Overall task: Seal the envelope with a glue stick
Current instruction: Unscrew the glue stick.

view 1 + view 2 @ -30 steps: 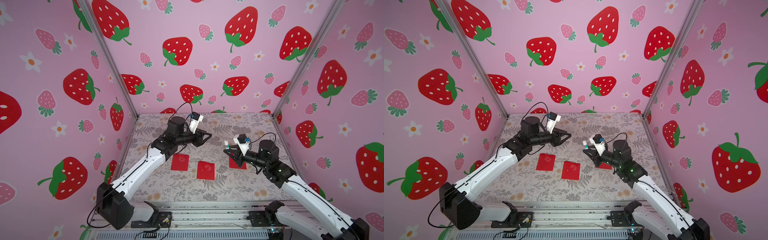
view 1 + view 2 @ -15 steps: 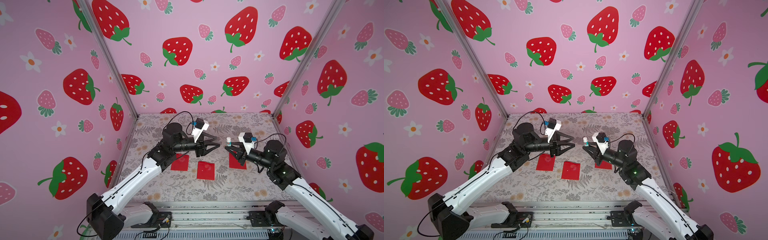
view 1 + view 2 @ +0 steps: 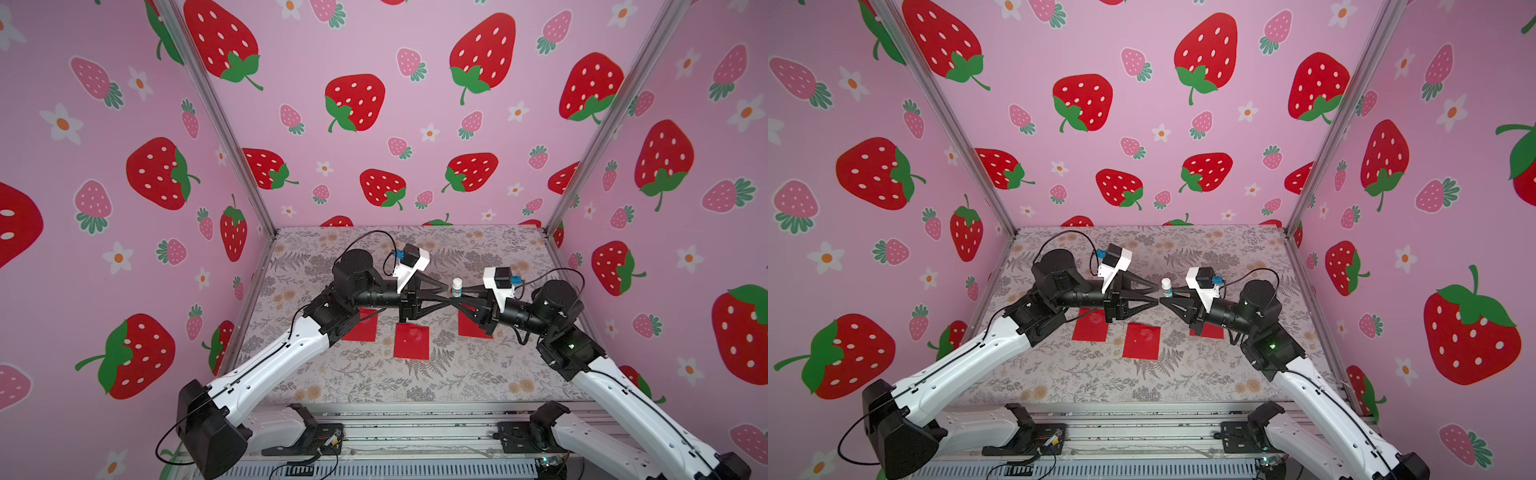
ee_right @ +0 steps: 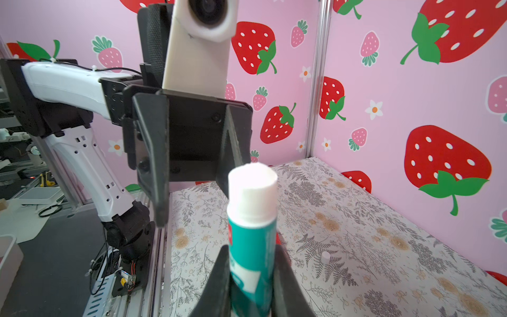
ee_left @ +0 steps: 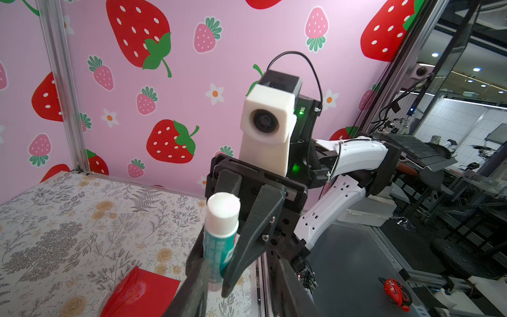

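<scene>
As right arm (image 3: 519, 318) extends level, glue stick (image 3: 456, 286) upright

Glue stick (image 4: 251, 236) smooth plastic; middle envelope (image 3: 411, 341) matt paper.

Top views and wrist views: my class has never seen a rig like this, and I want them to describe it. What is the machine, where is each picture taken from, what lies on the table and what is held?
The machine is two robot arms, white with black joints, mounted at the near edge of a flower-patterned table inside a booth with strawberry walls. Each arm ends in a two-fingered hand.

Both top views come from one camera head above, looking down on everything. Each wrist view comes from a small camera above a hand, looking along that hand's own fingers.

Three red envelopes lie flat on the table. The right hand grips the glue stick upright, white end up. The left hand faces it with fingers apart, and nothing shows in its grip.
</scene>
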`<state>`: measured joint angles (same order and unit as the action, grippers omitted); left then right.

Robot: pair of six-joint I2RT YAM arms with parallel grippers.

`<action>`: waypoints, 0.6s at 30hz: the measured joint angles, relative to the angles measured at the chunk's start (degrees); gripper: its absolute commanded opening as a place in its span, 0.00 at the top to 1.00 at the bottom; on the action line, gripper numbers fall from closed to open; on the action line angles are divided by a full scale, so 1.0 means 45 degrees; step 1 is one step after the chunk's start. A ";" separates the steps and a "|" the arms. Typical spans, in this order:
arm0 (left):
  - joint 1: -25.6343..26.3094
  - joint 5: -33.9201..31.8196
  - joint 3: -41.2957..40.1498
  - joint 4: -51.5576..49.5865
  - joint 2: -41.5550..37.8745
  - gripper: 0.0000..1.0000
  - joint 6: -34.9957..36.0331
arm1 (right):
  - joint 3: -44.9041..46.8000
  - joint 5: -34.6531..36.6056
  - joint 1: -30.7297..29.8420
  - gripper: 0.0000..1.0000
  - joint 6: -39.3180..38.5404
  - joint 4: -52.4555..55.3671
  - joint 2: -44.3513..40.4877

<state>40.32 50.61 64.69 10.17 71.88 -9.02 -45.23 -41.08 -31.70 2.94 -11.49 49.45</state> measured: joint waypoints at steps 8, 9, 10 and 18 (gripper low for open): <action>0.0238 0.0097 0.0578 0.0015 0.0627 0.64 0.0131 | -0.0053 -0.0355 0.0058 1.00 0.0160 -0.0223 0.0010; 0.0243 0.0097 0.0617 0.0000 0.0631 0.65 0.0151 | -0.0058 -0.0350 0.0053 1.00 0.0165 -0.0272 0.0010; 0.0243 0.0097 0.0641 -0.0010 0.0631 0.65 0.0170 | -0.0058 -0.0364 0.0053 1.00 0.0165 -0.0306 0.0010; 0.0301 0.0092 0.0855 -0.0034 0.0704 0.63 0.0267 | -0.0083 -0.0389 0.0073 1.00 0.0185 -0.0534 0.0010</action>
<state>41.67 51.03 68.53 10.02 75.05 -7.81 -45.60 -42.83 -31.38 3.77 -13.89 49.50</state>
